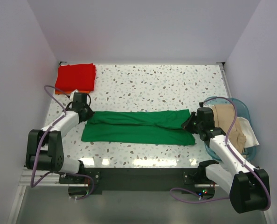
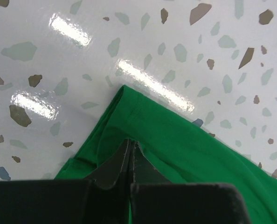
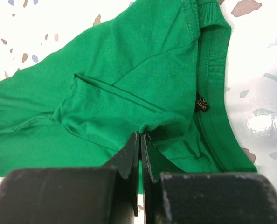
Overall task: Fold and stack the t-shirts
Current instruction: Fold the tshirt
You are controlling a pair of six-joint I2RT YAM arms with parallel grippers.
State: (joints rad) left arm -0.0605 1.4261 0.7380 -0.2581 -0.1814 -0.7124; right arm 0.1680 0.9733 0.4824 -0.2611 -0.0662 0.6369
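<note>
Top camera looks down from behind; wrist cameras closely share green t-shirt (image 1: 138, 127)

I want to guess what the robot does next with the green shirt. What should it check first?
1. Hold of the left gripper on the left end of the green t-shirt: ok, its fingers are shut on the cloth.
2. Hold of the right gripper near the collar end: ok, the cloth puckers at its shut tips.
3. Shirt already folded into a long strip on the table: ok, though its near edge looks uneven.
4. The red t-shirt folded at the far left corner, apart from the green one: ok.
5. How many layers each gripper pinches: cannot tell.
</note>
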